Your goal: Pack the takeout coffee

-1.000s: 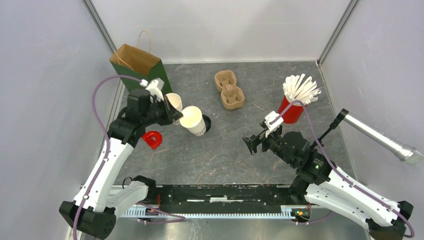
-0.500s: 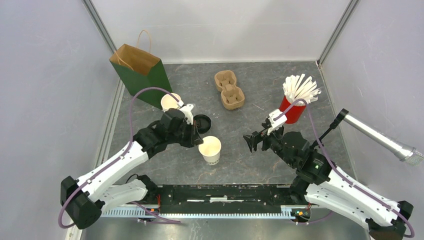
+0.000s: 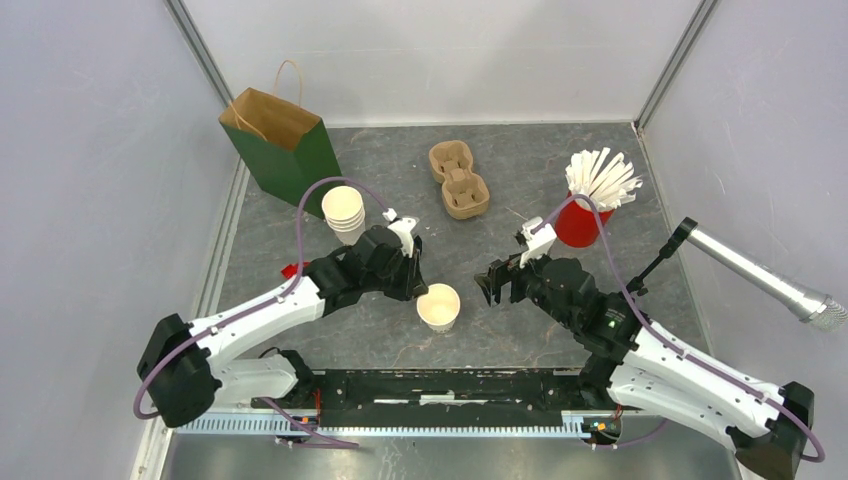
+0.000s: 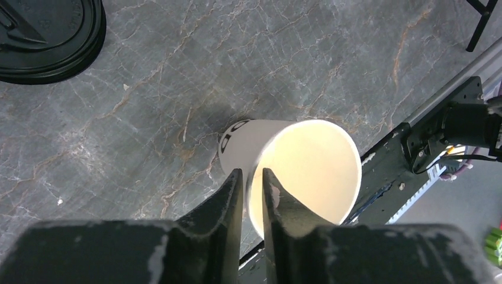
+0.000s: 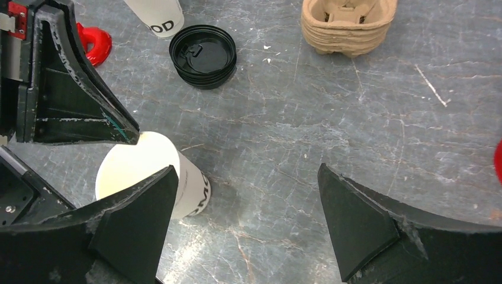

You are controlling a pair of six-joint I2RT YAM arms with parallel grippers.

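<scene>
Left gripper [image 4: 250, 173] straddles cup [image 4: 308, 171] rim; black lids [image 4: 47, 41] nearby.

I saw the cup [image 3: 439, 306] white with black lettering — the table [image 3: 500, 150] was grey, veined paler. Lids [image 5: 203, 55] black, bag [image 3: 290, 160] green with brown lining, carrier [image 3: 459, 180] tan, straws [image 3: 600, 178] white, their holder [image 3: 577, 228] red.

Quick headcount: one loose printed cup [image 3: 439, 307], open-topped. Farther back from it there's one stack of white cups [image 3: 343, 212] (can't count the layers), one pile of black lids [image 5: 203, 55] (same problem), one green paper bag [image 3: 285, 150], and at least two pulp cup carriers [image 3: 458, 179], stacked. Back and to its right is one red cup [image 3: 585, 228] crammed with white straws [image 3: 600, 178], too many to count. One small red thing [image 5: 93, 42] sits to its left.
</scene>
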